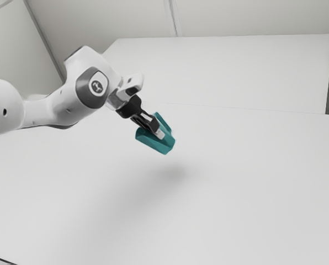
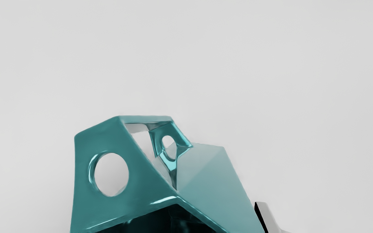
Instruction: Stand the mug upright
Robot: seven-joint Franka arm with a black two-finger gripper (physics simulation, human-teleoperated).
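Above the bare middle of the white worktop [image 1: 236,182], the glossy teal mug with flat, angular sides [image 1: 153,143] is hanging in the air, well apart from the surface. It is leaning over at a slant, not standing upright, and a soft grey shadow [image 1: 176,172] is lying on the worktop below it. In the wrist view its dark hollow [image 2: 173,221] is facing back toward the hand, while an angular part pierced by round holes is jutting out beyond it, and a paler flat side is running down beside one fingertip [image 2: 266,216].

The black two-finger pincer [image 1: 157,131] is gripping the mug and keeping it off the worktop. Its fingers are closing on the mug with some space left between them; how wide that space is, I cannot tell, because the mug is hiding the other fingertip. The pincer is pointing down and toward the exterior view's right.

Behind the pincer, the white jointed arm [image 1: 46,110] is reaching in from the exterior view's left. On the far side, a broad white panel [image 1: 225,72] is rising past the worktop, and a narrow upright strip [image 1: 173,17] is running up the pale wall [image 1: 253,16] behind it.
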